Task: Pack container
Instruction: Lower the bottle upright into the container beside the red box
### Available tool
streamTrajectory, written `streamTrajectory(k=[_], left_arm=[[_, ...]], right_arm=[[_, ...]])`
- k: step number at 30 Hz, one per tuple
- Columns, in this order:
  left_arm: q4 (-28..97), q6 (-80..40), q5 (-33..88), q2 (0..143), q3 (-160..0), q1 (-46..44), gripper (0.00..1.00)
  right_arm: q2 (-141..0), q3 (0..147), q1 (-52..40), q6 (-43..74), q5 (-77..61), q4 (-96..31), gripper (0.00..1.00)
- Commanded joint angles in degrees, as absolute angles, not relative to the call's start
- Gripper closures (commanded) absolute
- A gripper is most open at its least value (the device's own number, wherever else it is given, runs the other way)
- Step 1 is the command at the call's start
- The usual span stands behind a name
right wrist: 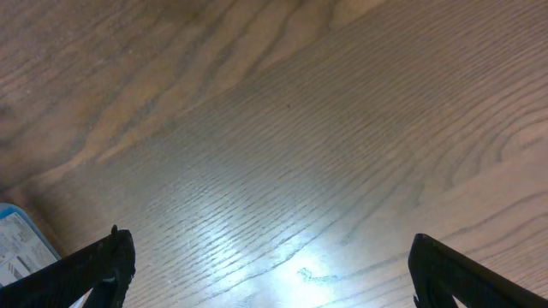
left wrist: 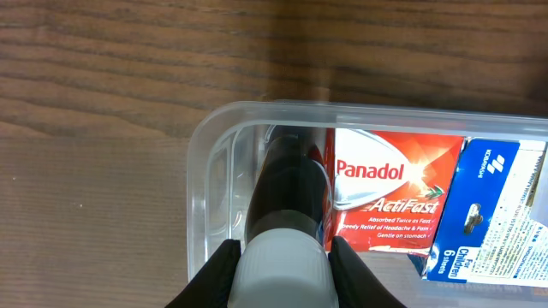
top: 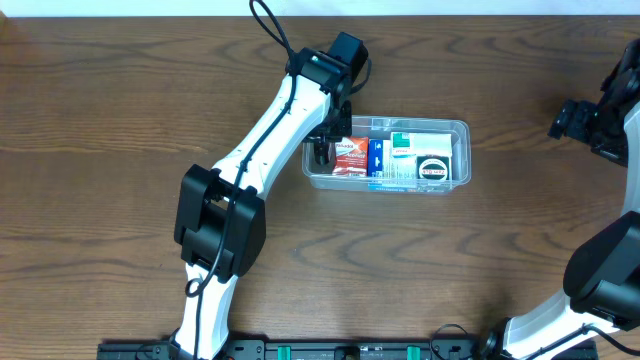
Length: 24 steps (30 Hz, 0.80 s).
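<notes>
Left wrist: left fingers (left wrist: 214,278) pinch a white-capped bottle (left wrist: 287,192) inside the container (left wrist: 201,171); right fingers (right wrist: 103,265) spread wide.

Table (top: 120,110): dark brown wood with strong wavy grain, fills nearly the whole overhead view. Thin pale strip (top: 450,6) runs along the top edge beyond the table's far side; can't tell if it's wall or floor. Lighting is even in the overhead view. Right wrist view shows a soft whitish glare patch (right wrist: 248,231) on the tabletop, so the finish is semi-gloss. Left wrist view: same wood, duller, grain running sideways.
</notes>
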State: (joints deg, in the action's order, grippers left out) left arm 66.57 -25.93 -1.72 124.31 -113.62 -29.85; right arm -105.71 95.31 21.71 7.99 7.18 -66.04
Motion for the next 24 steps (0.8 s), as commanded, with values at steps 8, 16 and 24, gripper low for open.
streamTrajectory(k=[8,16,24], left_arm=[[66.8,-26.9,-2.3,124.4,-113.8,-29.9,0.48],[66.7,-26.6,-2.4,124.4,-113.8,-29.9,0.48],[66.7,-25.3,-2.4,124.3,-113.8,-29.9,0.49]], right_arm=[[-105.6,96.3,22.2,7.2,7.5,-66.0,0.01],[-105.6,96.3,22.1,7.2,7.5,-66.0,0.01],[-105.6,96.3,22.1,7.2,7.5,-66.0,0.01]])
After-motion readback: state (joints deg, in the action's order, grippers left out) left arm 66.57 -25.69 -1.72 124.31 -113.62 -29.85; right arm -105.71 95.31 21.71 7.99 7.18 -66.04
